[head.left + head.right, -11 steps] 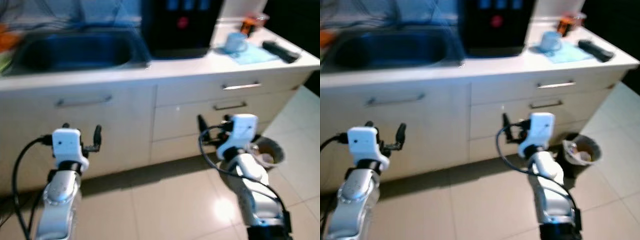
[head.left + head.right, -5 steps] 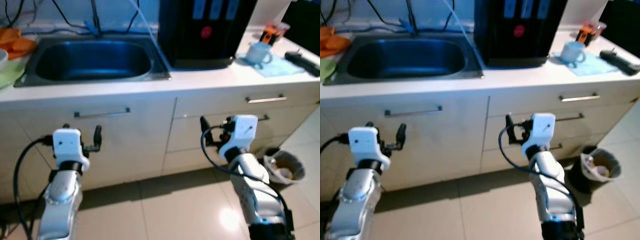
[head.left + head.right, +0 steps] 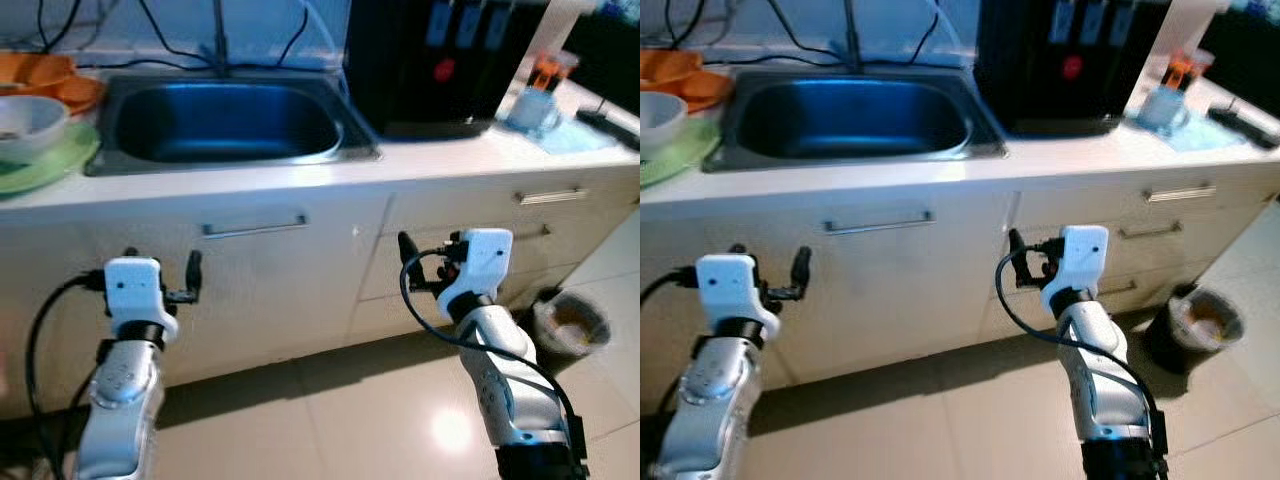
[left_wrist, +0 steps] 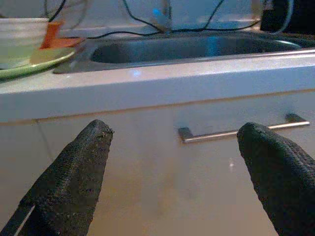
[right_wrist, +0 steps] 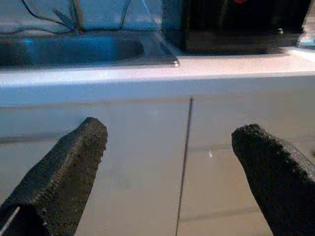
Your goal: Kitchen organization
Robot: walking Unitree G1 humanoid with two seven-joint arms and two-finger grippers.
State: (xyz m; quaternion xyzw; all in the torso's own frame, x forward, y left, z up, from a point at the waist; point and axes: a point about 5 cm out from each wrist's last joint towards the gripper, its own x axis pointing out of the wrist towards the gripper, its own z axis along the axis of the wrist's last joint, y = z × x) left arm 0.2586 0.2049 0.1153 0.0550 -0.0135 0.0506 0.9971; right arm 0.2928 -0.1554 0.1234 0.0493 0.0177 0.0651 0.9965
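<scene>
Both empty: left gripper (image 4: pixel 172 172) and right gripper (image 5: pixel 170 172) gape wide before the sink (image 3: pixel 225 122) cabinet (image 3: pixel 250 270).

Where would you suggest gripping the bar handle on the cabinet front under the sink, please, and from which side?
Probably the middle of the bar handle, approached straight from the front. It runs level and stands off the cabinet front, so fingers could close above and below it. The open left gripper already faces it.

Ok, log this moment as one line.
facing sink counter | left gripper open, empty | right gripper open, empty | nothing touched
</scene>
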